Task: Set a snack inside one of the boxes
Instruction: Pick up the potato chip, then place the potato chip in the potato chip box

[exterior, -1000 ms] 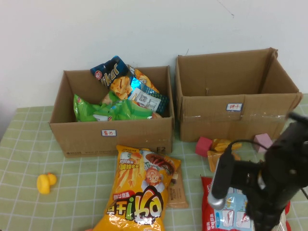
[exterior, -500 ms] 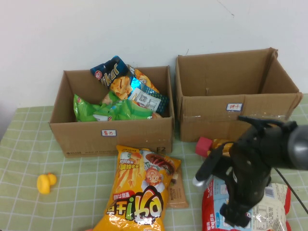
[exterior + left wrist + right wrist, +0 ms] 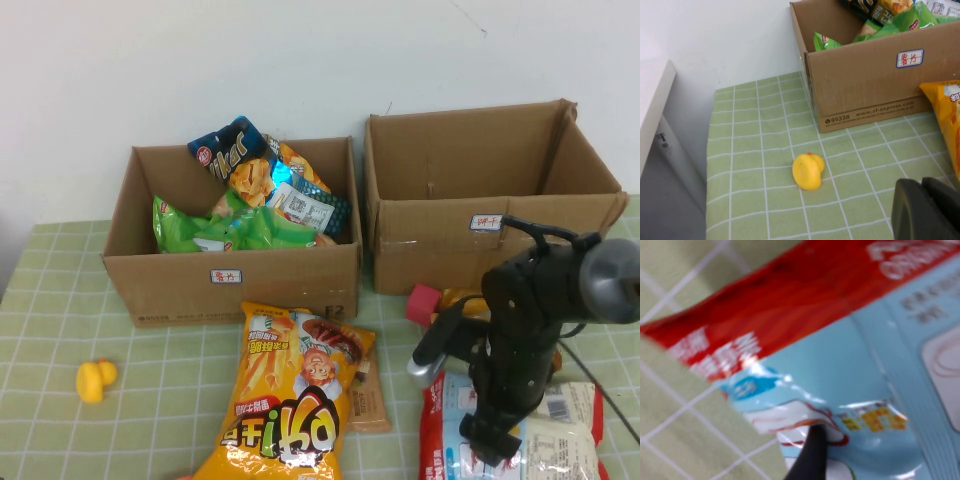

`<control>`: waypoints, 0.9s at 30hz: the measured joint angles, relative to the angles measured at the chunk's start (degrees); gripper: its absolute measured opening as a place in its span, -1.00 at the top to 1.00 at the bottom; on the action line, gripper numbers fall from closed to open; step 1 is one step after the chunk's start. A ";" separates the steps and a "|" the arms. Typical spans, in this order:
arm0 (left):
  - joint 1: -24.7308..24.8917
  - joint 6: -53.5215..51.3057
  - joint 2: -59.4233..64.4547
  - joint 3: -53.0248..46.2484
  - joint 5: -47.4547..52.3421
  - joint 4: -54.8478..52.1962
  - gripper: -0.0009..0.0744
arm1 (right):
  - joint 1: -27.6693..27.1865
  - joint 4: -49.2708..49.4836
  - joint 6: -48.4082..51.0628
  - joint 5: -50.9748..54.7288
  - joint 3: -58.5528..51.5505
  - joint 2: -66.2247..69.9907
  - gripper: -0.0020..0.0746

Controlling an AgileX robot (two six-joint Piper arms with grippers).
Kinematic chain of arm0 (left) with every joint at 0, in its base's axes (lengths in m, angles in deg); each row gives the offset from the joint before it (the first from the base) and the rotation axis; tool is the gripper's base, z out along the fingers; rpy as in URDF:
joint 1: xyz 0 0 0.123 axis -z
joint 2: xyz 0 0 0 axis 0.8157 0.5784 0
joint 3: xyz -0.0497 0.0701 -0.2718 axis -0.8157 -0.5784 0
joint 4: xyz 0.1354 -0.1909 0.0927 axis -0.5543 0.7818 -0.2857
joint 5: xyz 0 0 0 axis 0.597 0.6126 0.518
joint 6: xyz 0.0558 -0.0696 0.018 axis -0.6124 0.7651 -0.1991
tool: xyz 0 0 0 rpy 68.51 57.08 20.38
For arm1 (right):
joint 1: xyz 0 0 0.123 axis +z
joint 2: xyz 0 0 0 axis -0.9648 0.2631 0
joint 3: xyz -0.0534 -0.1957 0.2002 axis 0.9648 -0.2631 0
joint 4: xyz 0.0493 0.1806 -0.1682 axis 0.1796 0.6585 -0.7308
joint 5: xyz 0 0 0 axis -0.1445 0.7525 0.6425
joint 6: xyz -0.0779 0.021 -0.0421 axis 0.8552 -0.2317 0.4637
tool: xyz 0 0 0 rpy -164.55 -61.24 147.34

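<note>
Two brown cardboard boxes stand at the back. The left box holds several snack bags and also shows in the left wrist view; the larger right box looks empty. A red and light-blue snack bag lies flat at the front right. My right gripper is down on this bag, open, with one finger against the film. My left gripper is shut and empty, high over the cloth at the front left, out of the high view.
A big orange snack bag lies at the front centre with a small brown packet beside it. A yellow toy duck sits at the left. A pink block and an orange toy lie before the right box.
My right arm has swung left and come down over the red and blue bag. The left arm and the other things have not moved.
</note>
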 joint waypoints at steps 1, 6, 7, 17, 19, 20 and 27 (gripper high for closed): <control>0.00 0.00 0.00 0.00 0.00 0.00 0.98 | 0.00 0.87 2.06 0.27 0.05 0.24 -0.86; 0.00 0.00 0.00 0.00 0.00 0.00 0.98 | 0.00 1.61 5.77 1.03 0.84 0.47 -0.63; 0.00 0.00 0.00 0.00 0.00 0.00 0.98 | 0.00 1.61 5.86 1.82 1.46 0.57 -0.46; 0.00 0.00 0.00 0.00 0.00 0.00 0.98 | 0.00 1.91 3.13 15.27 15.00 1.71 0.30; 0.00 0.00 0.00 0.00 0.00 0.00 0.98 | 0.00 2.89 2.63 18.38 18.56 1.28 0.30; 0.00 0.00 0.00 0.00 0.00 0.00 0.98 | 0.00 3.81 2.49 19.55 20.51 0.69 0.30; 0.00 0.00 0.00 0.00 0.00 0.00 0.98 | 0.00 15.50 5.37 22.24 33.36 -6.86 0.30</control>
